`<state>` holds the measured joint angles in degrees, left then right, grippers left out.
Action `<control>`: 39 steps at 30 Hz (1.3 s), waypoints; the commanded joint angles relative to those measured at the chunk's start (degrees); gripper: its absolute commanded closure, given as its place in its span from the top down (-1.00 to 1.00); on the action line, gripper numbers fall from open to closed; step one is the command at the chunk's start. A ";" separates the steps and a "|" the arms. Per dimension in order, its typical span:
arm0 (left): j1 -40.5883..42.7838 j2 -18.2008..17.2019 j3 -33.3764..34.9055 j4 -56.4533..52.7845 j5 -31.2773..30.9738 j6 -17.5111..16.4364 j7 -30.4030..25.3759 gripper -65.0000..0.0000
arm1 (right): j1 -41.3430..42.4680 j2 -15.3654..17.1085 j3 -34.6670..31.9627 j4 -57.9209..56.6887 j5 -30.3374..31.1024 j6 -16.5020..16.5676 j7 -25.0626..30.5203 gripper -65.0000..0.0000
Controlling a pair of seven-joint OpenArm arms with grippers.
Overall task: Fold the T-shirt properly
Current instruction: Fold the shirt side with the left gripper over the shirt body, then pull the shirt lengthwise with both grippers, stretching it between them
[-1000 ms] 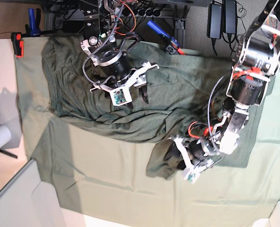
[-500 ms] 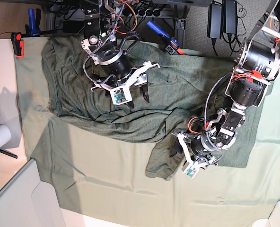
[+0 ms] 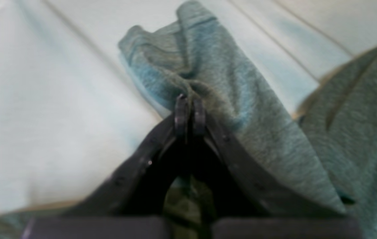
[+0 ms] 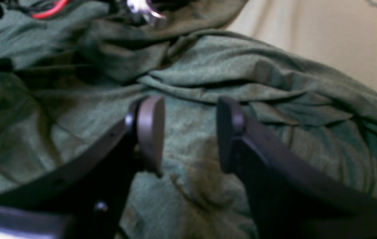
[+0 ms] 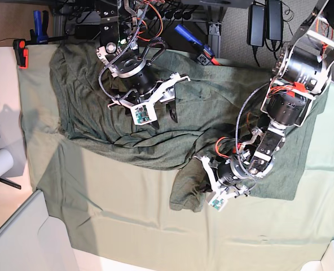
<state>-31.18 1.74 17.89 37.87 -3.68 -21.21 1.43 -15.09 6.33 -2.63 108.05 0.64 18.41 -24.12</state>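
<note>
Left gripper (image 3: pixel 190 114) is dragging a shirt (image 5: pixel 155 113) fold.
Its fingers are clamping bunched cloth at the tips; right gripper (image 4: pixel 188 132), fingers apart, is hovering. Pulling should be slow and level.

A: What colour is the T-shirt (image 5: pixel 223 107)?
B: Dark olive green, with a fine heathered fleck. In the left wrist view it looks bluish.
A: And the cloth (image 5: pixel 127 214) under it?
B: Paler, a plain light green, no pattern.
A: The grippers?
B: Both have black fingers. The left gripper (image 3: pixel 188 113) and right gripper (image 4: pixel 188 132) are matt black; red wires (image 5: pixel 226 148) run along the left arm.
</note>
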 commanded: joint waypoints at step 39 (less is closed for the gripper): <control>37.99 -18.08 -25.07 58.14 -20.98 -14.01 14.64 -1.00 | 0.92 0.33 7.02 1.25 2.08 -0.22 3.37 -0.20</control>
<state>7.46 -16.01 -6.85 94.87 -23.66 -34.79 17.45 -14.72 6.37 4.27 108.05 2.26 18.41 -22.57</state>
